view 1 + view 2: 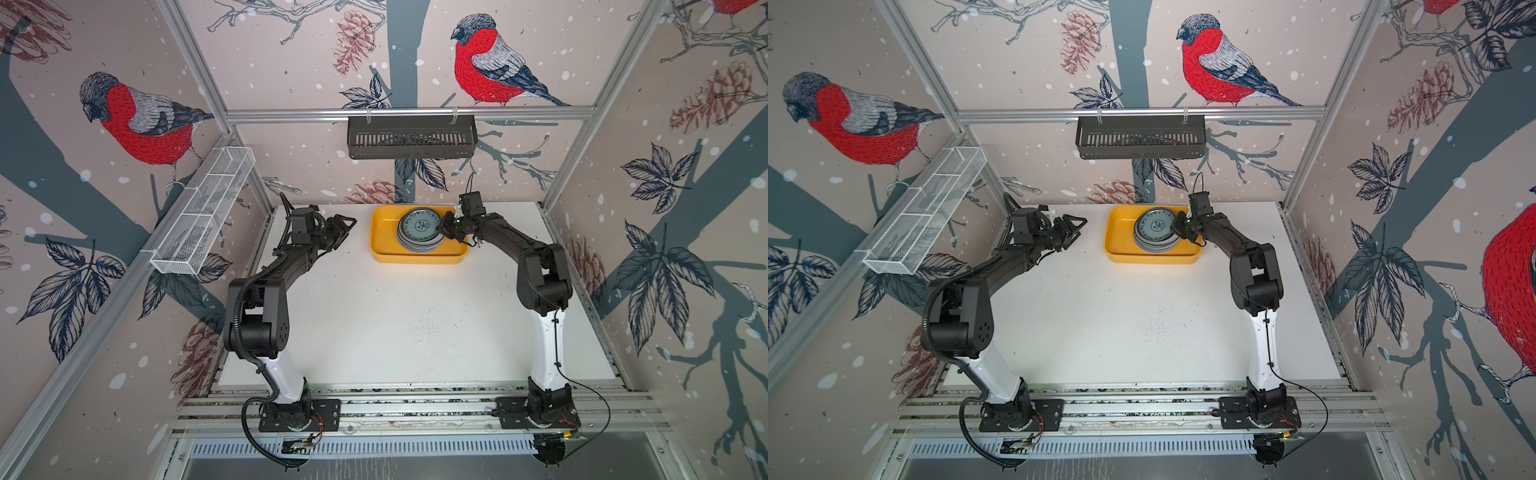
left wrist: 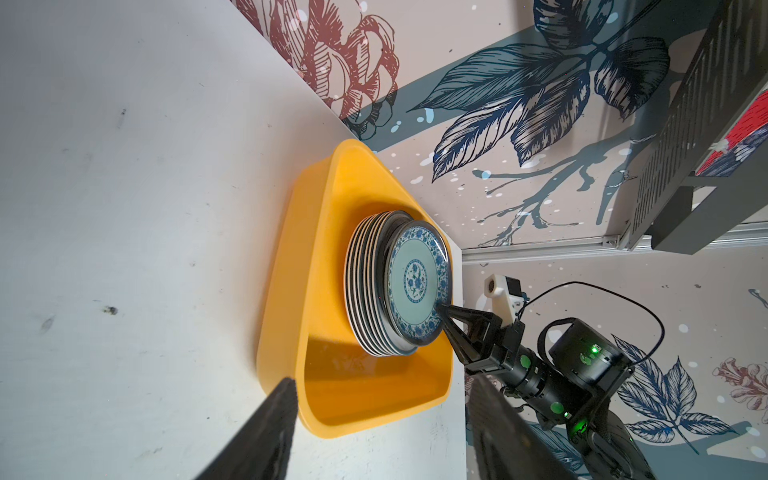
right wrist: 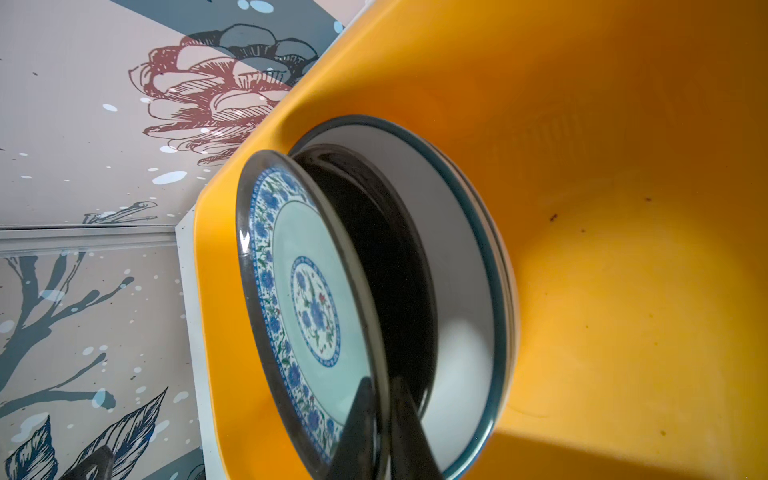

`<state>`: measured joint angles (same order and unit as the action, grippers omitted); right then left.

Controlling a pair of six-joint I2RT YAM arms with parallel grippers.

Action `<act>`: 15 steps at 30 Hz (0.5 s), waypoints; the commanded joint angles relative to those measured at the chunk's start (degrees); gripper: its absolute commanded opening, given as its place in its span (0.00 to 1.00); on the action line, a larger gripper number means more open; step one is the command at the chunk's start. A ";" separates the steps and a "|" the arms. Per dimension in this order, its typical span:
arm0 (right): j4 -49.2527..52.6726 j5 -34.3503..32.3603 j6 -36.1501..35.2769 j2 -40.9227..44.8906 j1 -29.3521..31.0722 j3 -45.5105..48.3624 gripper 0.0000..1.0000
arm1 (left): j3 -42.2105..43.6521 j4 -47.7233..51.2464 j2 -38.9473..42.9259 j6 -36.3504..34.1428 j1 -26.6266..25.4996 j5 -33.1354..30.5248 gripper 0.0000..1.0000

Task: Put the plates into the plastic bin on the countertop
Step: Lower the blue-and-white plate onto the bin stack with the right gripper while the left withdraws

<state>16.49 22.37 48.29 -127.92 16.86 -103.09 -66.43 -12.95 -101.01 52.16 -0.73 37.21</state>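
A stack of round, glossy plates [image 1: 419, 246] with thin dark rims was seen inside the shallow yellow plastic bin [image 1: 379, 245], which is smooth and round-cornered. The bin was placed at the far edge of the flat white, lightly speckled desk [image 1: 395, 324], enclosed by aluminium rails and bird wallpaper [image 1: 291, 62]. The top plate [image 3: 307, 307], pale green with blue flowers, was found tilted over the stack, its rim pinched between the narrow jaws of the right tool [image 1: 444, 227], while the left tool [image 1: 349, 230] was held wide and empty, left of the bin and not touching it.
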 commanded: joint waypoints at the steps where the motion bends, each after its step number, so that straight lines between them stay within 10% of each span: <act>1: 0.57 -0.41 -0.17 -0.33 0.29 -1.03 0.16 | -0.11 -0.85 0.36 -0.39 0.09 -0.56 0.67; 15: 7.16 -4.49 -4.27 -1.96 1.72 -6.66 0.54 | -0.01 -0.93 -0.08 -0.48 0.28 -0.23 0.67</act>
<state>20.88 20.01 46.28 -129.40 18.04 -108.16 -66.41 -12.95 -101.06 52.16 -0.64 37.06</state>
